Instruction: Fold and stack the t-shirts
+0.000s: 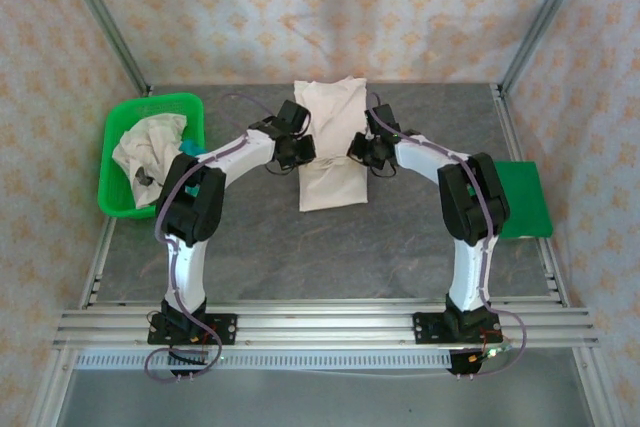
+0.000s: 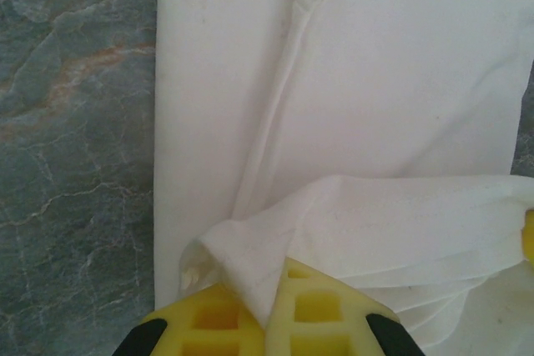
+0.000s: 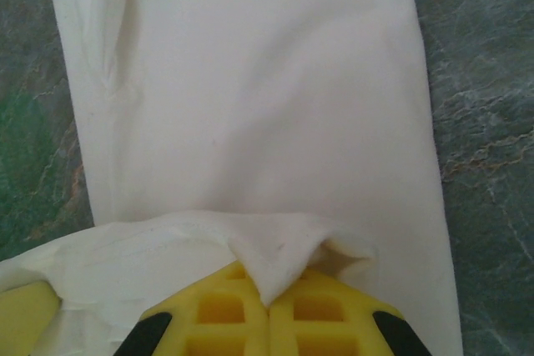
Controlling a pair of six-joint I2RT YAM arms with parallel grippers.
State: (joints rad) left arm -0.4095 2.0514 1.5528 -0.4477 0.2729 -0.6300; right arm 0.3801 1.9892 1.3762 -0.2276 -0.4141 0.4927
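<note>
A cream t-shirt (image 1: 330, 142) lies as a long narrow strip in the middle of the table, its near end lifted and doubled over. My left gripper (image 1: 297, 152) is shut on the strip's left corner; the wrist view shows cloth (image 2: 250, 264) pinched between the yellow fingers (image 2: 209, 323). On the opposite corner my right gripper (image 1: 365, 150) is shut too, a point of fabric (image 3: 279, 268) caught between its pads (image 3: 334, 314). Flat shirt (image 3: 267, 97) stretches away beneath both. More crumpled cream shirts (image 1: 148, 147) fill the basket, with a bit of teal (image 1: 192, 151) beside them.
The green plastic basket (image 1: 120, 197) stands at the table's left edge, close behind my left arm. A flat green mat (image 1: 525, 199) lies at the right edge. Grey marbled tabletop (image 1: 330, 257) surrounds the shirt, and patterned walls close the back and sides.
</note>
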